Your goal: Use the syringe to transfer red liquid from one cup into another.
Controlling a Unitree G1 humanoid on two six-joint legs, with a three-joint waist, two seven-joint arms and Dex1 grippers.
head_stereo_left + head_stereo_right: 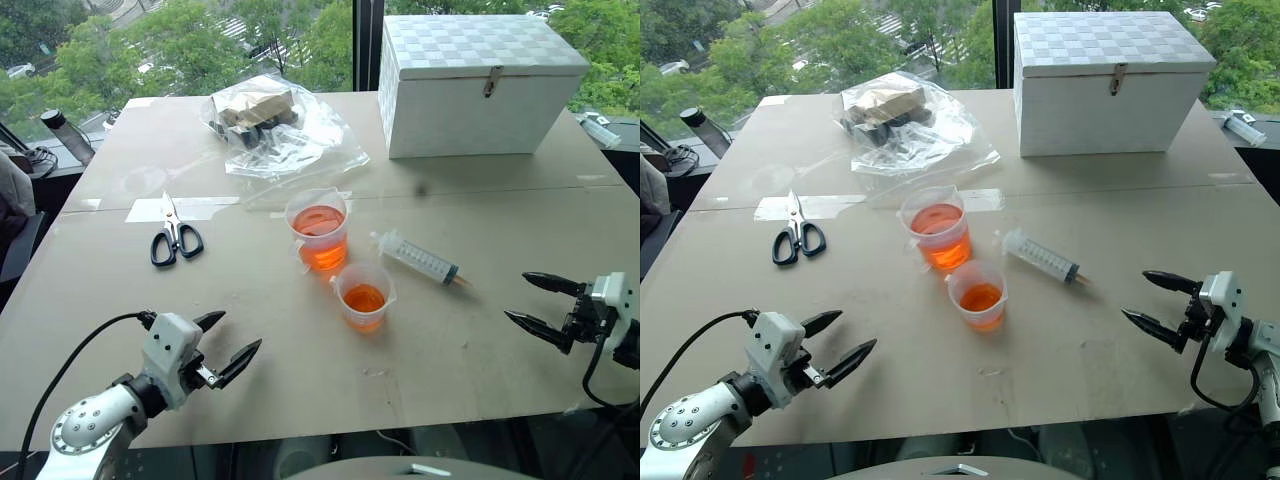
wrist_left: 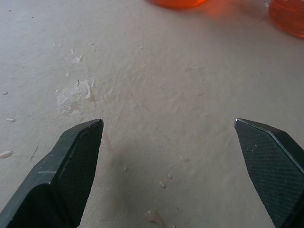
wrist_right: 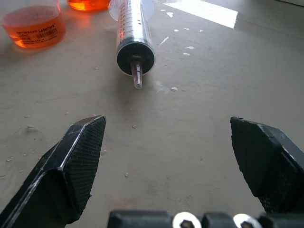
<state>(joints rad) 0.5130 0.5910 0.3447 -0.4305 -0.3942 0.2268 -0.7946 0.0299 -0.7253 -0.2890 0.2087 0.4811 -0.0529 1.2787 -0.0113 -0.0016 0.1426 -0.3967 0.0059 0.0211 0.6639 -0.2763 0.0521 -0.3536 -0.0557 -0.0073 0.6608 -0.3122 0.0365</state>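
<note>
The syringe (image 1: 417, 257) lies flat on the table, right of the cups, its narrow tip (image 3: 137, 76) pointing toward my right gripper. The taller cup (image 1: 319, 229) holds red liquid (image 1: 320, 222) at mid-table. Just in front of it stands the shorter cup (image 1: 364, 295), also with red liquid. My right gripper (image 1: 528, 300) hovers open near the table's right edge, a short way from the syringe tip. At the front left my left gripper (image 1: 227, 340) is open and empty, facing the cups from a distance.
Black-handled scissors (image 1: 174, 237) lie at the left. A clear plastic bag (image 1: 275, 125) with dark items sits at the back, beside a white checkered box (image 1: 475, 82). Small droplets dot the table (image 1: 450, 370) near the syringe.
</note>
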